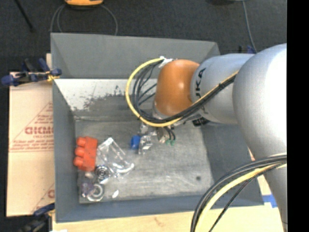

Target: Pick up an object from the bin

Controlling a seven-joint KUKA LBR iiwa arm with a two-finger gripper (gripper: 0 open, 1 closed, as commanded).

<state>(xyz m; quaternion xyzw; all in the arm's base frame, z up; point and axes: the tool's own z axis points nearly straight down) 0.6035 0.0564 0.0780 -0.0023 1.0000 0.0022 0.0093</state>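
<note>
The loose things lie bunched in one corner of the bin (181, 170), likely where they slid on being tipped in. A red block (86, 152) lies near the wall, a clear plastic piece (114, 158) touches its right side, and a small heap of metal rings (94, 187) sits just below it. Further right of the red block, apart from that bunch, lies a small blue piece (135, 142). It lies alone, so it looks the easiest thing to take.

The claw (148, 141) hangs just right of the blue piece, low over the bin floor under the arm's orange cover (176, 86). It seems to point straight down, which suits a grab from above. Whether the claw is apart or together I cannot tell, as the cover and cables shade it. It may touch the blue piece, but nothing shows plainly clamped in it.
</note>
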